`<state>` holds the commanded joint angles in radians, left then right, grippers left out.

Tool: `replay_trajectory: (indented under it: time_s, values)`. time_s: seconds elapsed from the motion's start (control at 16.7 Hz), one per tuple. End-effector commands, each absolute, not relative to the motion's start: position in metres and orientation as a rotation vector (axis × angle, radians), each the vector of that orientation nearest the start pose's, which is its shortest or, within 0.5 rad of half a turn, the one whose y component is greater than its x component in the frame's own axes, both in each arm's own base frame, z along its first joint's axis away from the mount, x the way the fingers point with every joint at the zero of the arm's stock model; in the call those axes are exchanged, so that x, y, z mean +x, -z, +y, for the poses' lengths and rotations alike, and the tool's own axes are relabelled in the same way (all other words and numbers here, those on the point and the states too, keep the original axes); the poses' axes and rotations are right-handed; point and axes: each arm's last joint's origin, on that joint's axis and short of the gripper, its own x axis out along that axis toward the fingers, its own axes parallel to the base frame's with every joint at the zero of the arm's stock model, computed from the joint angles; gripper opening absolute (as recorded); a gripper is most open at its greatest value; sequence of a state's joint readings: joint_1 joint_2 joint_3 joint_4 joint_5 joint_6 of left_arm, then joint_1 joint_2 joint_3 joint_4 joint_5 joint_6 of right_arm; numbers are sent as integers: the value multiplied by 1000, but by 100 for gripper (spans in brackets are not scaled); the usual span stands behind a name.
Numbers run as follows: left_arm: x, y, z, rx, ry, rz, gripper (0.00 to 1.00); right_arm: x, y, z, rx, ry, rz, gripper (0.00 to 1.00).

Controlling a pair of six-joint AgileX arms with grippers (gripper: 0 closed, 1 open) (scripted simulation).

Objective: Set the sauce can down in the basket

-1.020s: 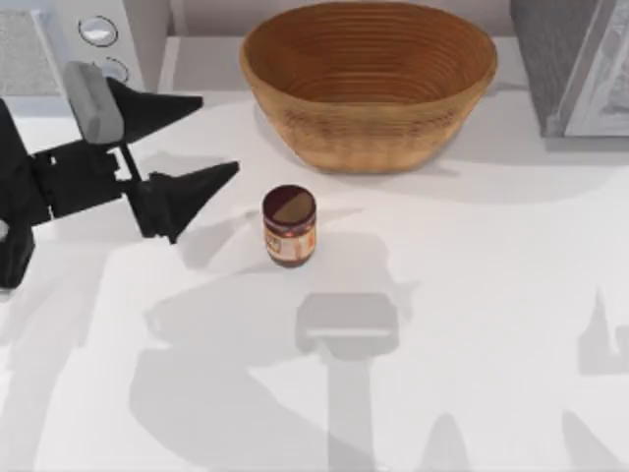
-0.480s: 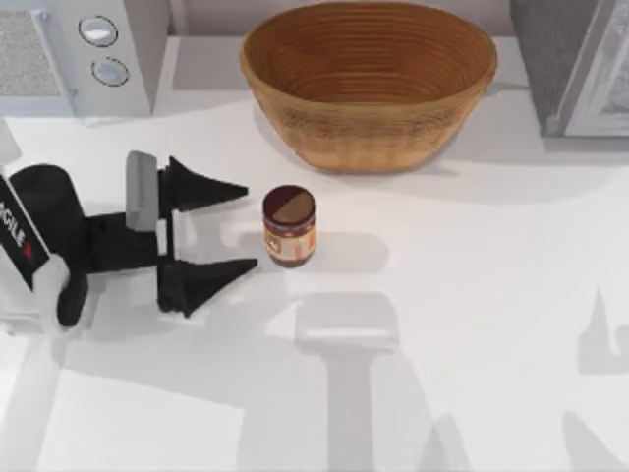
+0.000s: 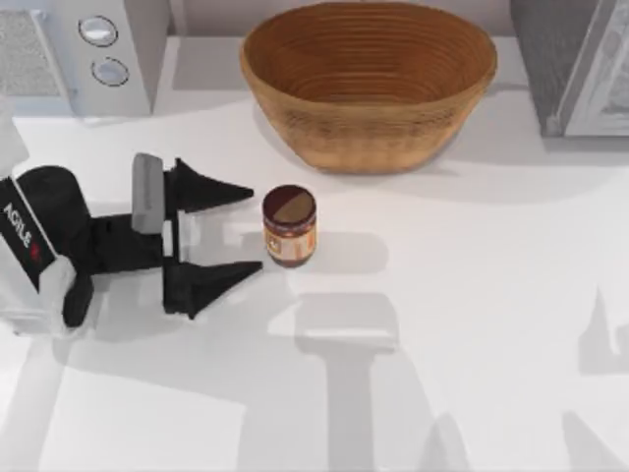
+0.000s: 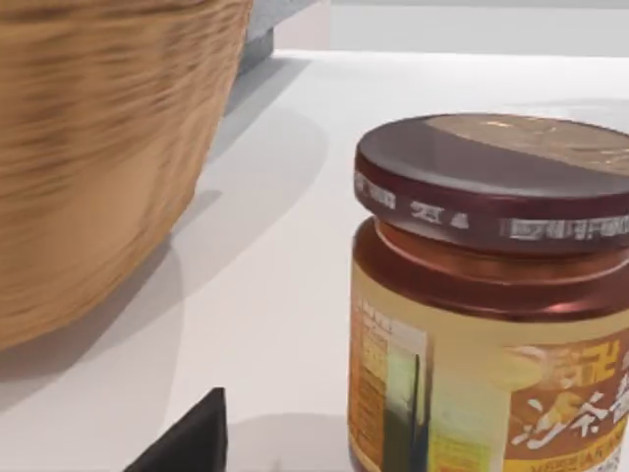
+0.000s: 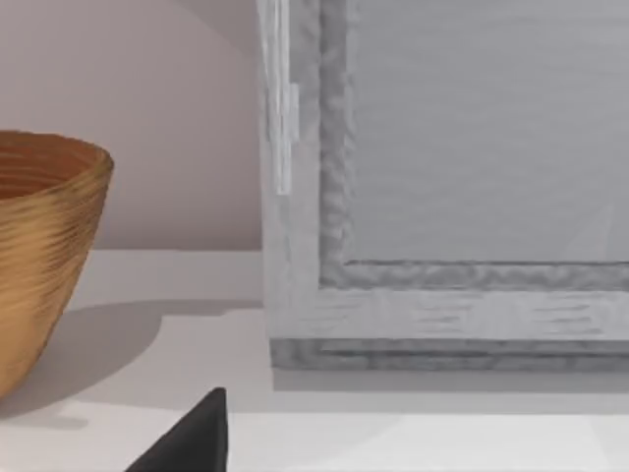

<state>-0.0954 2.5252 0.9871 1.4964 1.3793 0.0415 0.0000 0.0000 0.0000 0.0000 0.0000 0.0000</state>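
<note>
Top view: left gripper (image 3: 254, 229) low over the table at the left, fingers spread apart, tips pointing at the sauce can (image 3: 289, 225) and stopping just short of it, nothing held. Sauce can: upright on the white table (image 3: 472, 295), in front of the basket (image 3: 369, 84), outside it. Basket: at the table's far edge, centre. Left wrist view: can (image 4: 491, 295) close up, basket wall (image 4: 98, 147) beside it. Right gripper: cannot tell whether apart or together.

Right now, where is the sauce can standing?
In the top view the can stands upright on the table, left of centre, just in front of the basket and right of the left gripper's open jaws.
</note>
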Motion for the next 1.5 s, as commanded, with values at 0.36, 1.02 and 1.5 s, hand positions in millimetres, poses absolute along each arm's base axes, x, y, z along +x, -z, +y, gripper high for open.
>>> replay_trajectory:
  time_s: [0.36,1.02,1.5]
  values:
    - [385,-5,-117,-1,1450,0,100,106,-160,-1,0,0,0,100]
    - [386,-5,-129,-1,1449,0,62,106,-160,-1,0,0,0,100]
    - [386,-5,-129,-1,1449,0,2,106,-160,-1,0,0,0,100]
